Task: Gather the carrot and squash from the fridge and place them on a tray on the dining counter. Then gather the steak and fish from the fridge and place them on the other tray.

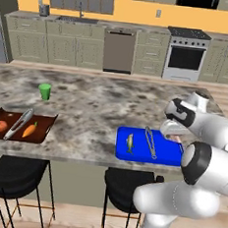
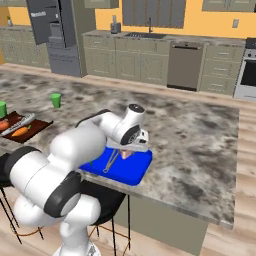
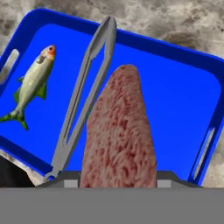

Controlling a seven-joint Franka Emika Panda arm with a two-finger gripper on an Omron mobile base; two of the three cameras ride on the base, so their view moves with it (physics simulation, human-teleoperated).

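One steak (image 3: 119, 131) clamped in my jaws, hovering over blue tray (image 3: 183, 100) beside fish (image 3: 31, 85), tongs (image 3: 83, 96), ready for release.

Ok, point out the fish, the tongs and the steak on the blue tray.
fish (image 3: 31, 85), hand view, mid body.
tongs (image 3: 83, 94), hand view, on one arm.
steak (image 3: 120, 135), hand view, middle of the meat.

Home kitchen: stove (image 1: 187, 54), dishwasher (image 1: 118, 51), sink (image 1: 77, 19), fridge (image 2: 52, 31), marble island counter (image 1: 97, 104), bar stools (image 1: 12, 173).
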